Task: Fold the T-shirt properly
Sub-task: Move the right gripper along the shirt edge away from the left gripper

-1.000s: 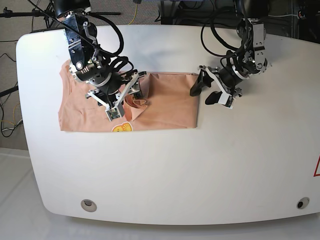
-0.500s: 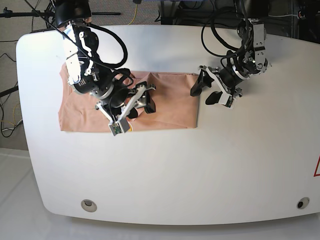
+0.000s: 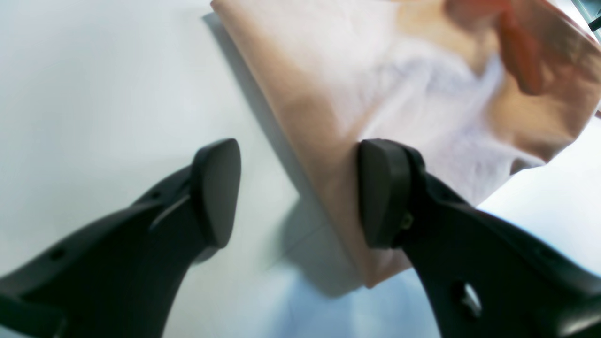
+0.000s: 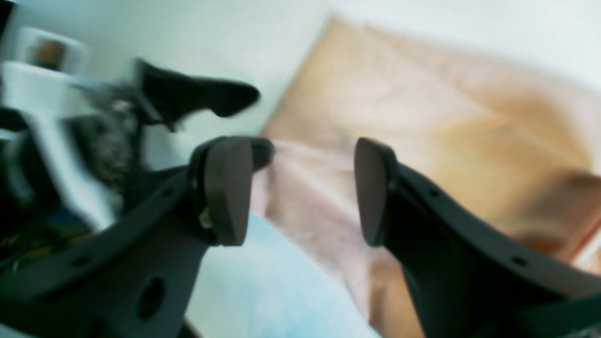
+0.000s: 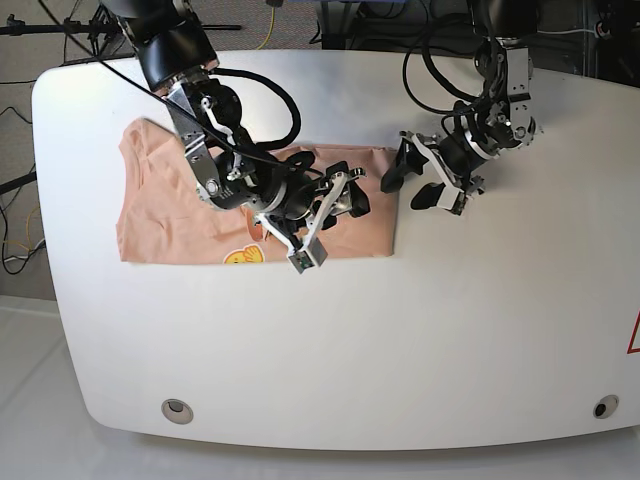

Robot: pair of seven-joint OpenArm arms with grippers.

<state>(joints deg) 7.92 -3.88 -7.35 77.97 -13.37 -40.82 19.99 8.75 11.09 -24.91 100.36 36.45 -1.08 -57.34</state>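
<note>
We see a salmon-pink short-sleeved cotton T-shirt (image 5: 170, 215) lying flat as a folded rectangle on the far left part of a white rounded counter (image 5: 400, 340). A small yellow smiley-face print (image 5: 243, 257) shows near the shirt's front edge.

In the base view, the right hand (image 5: 345, 195) reaches across above the shirt's right half. Its dark fingers (image 4: 225, 188) are spread apart with nothing between them; the wrist view, which is blurred, shows only pink cloth and counter below the gap.

The left hand (image 5: 418, 182) sits just beside the shirt's right edge, over bare counter. Its fingers (image 3: 218, 188) are also spread wide and hold nothing. In its wrist view, one finger hangs over white counter and the other over the shirt's edge, with the cloth's corner (image 3: 371, 281) showing low between them. We cannot tell whether that finger touches the fabric.
</note>
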